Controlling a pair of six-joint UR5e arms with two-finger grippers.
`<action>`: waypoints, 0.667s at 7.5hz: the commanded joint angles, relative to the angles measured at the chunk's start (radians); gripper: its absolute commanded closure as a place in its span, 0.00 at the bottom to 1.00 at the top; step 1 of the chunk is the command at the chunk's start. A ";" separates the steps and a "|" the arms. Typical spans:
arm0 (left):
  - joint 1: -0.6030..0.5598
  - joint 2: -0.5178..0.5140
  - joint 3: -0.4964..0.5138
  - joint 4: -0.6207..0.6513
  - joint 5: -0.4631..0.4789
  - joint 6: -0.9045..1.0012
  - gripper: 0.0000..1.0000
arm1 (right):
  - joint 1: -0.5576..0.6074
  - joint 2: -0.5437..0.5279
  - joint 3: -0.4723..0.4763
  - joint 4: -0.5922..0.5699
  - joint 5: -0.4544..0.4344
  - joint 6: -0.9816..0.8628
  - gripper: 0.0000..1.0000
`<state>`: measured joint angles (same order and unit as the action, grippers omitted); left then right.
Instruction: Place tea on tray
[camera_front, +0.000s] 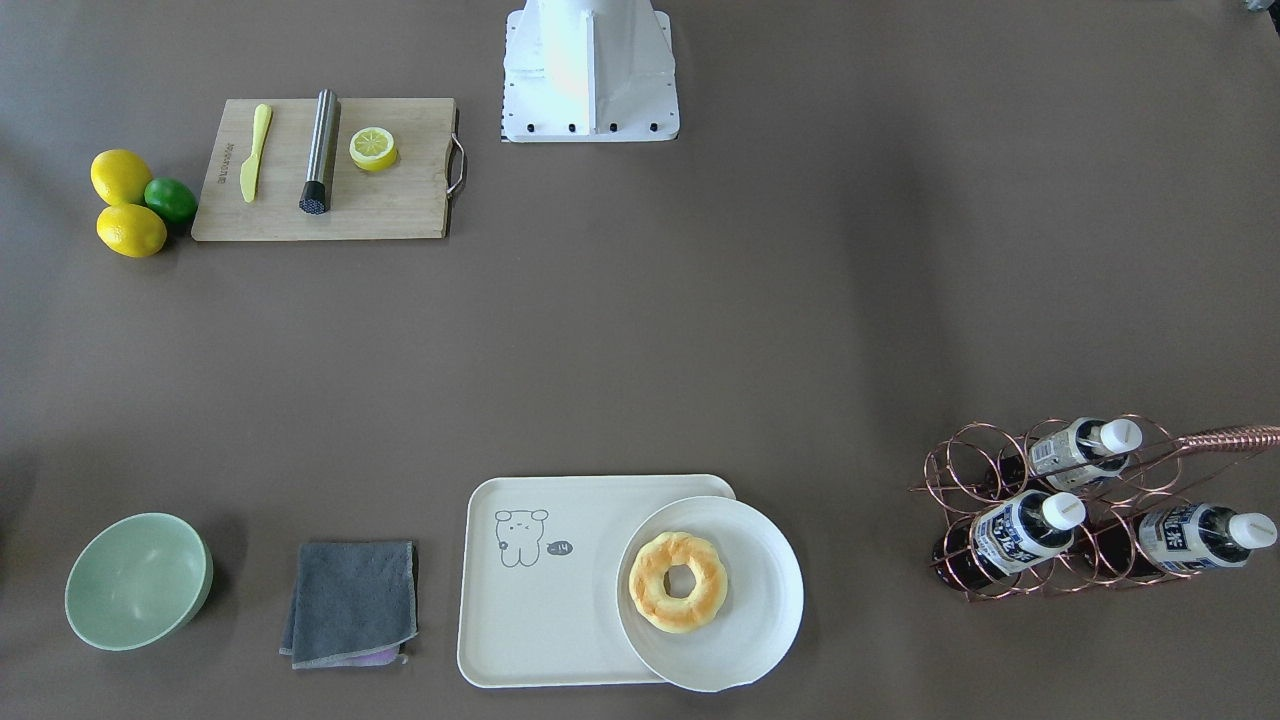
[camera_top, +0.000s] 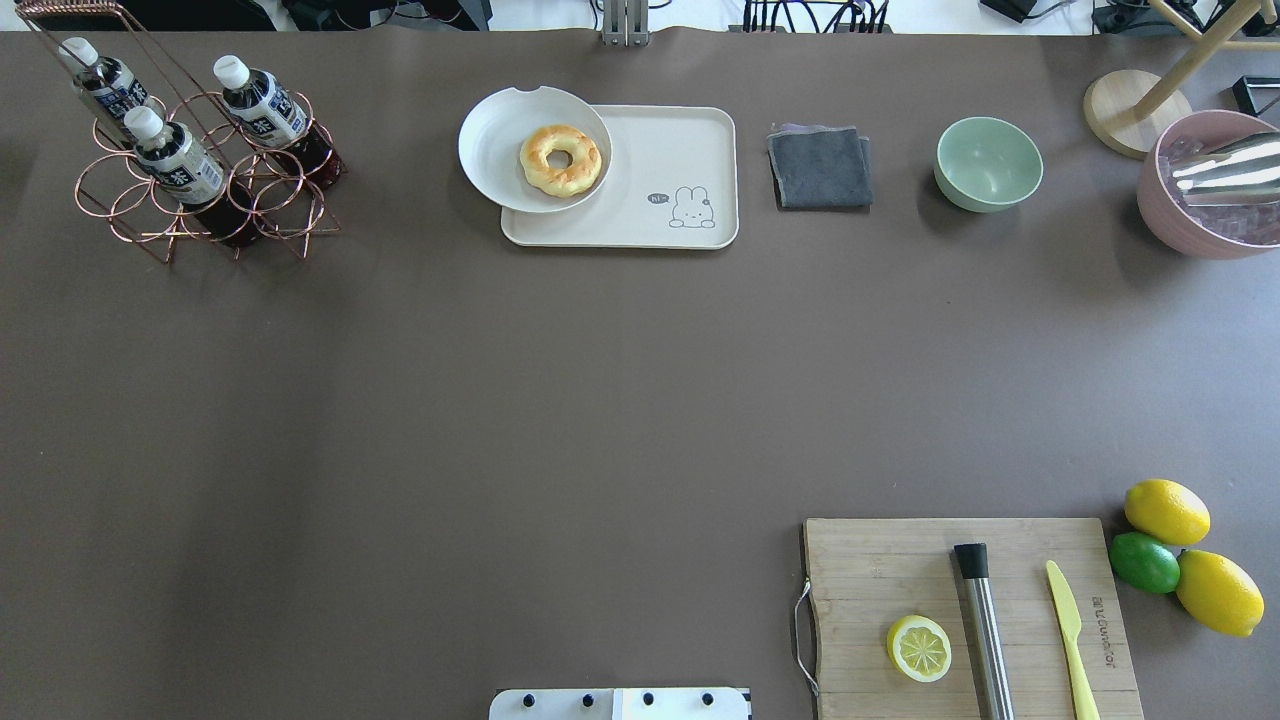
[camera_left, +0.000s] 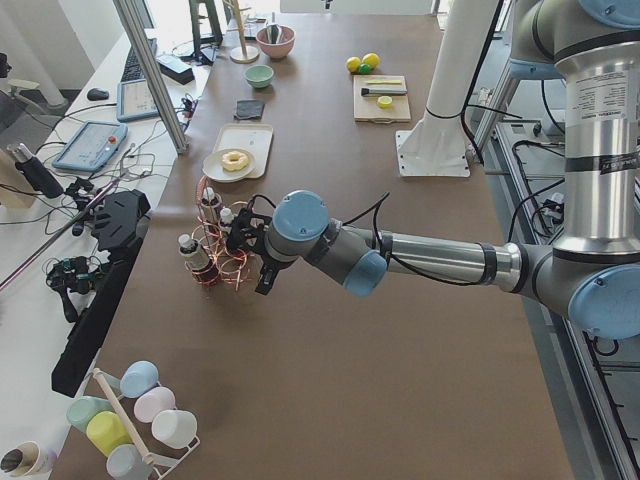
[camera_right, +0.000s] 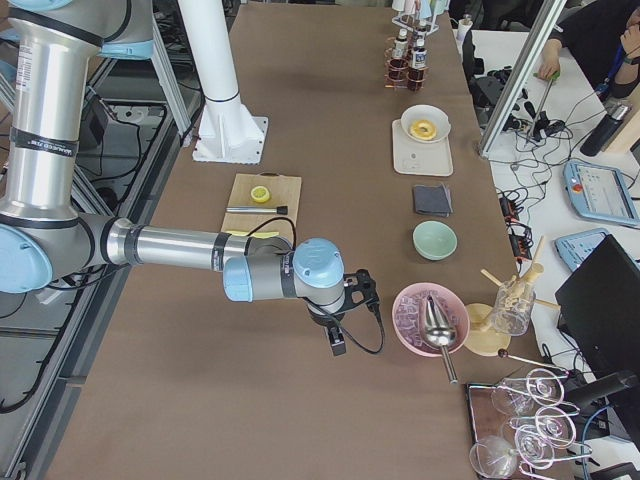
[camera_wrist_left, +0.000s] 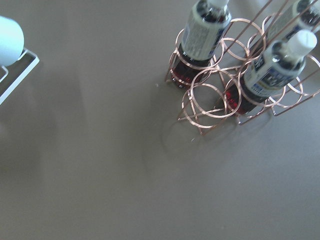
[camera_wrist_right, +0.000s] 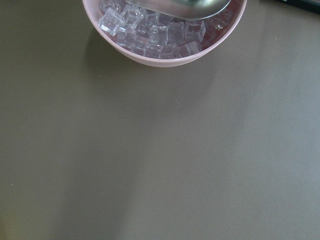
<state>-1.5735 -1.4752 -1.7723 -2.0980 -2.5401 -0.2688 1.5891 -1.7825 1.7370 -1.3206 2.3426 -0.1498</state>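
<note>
We aim our left gripper (camera_left: 250, 248) at the neck of the nearest tea (camera_wrist_left: 204, 35), which is still in the rack (camera_wrist_left: 186, 100); whether the gripper is released or clenched, we cannot tell.

Brown table (camera_front: 640, 350). Tea (camera_front: 1010, 535): dark brown liquid, white cap, white & navy label w/ characters; three alike in a copper-pink wire rack (camera_front: 965, 470). Cream-white tray (camera_front: 560, 620) w/ grey line-drawn animal. White plate (camera_front: 760, 610), golden-yellow donut (camera_front: 678, 581). Dark grey cloth (camera_front: 350, 600), pale green bowl (camera_front: 135, 580). Pale wood board (camera_front: 400, 200); yellow lemons (camera_front: 120, 177), green lime (camera_front: 171, 199).
</note>
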 joint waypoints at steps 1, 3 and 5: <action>0.146 0.012 -0.004 -0.361 0.233 -0.393 0.02 | -0.001 0.000 0.003 0.078 0.004 0.113 0.00; 0.283 0.001 -0.028 -0.384 0.438 -0.443 0.01 | -0.001 0.000 0.003 0.078 0.007 0.113 0.00; 0.433 0.004 -0.084 -0.386 0.701 -0.547 0.02 | -0.001 -0.002 0.003 0.078 0.008 0.111 0.00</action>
<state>-1.2758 -1.4714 -1.8165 -2.4755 -2.0707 -0.7317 1.5878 -1.7825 1.7395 -1.2432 2.3494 -0.0386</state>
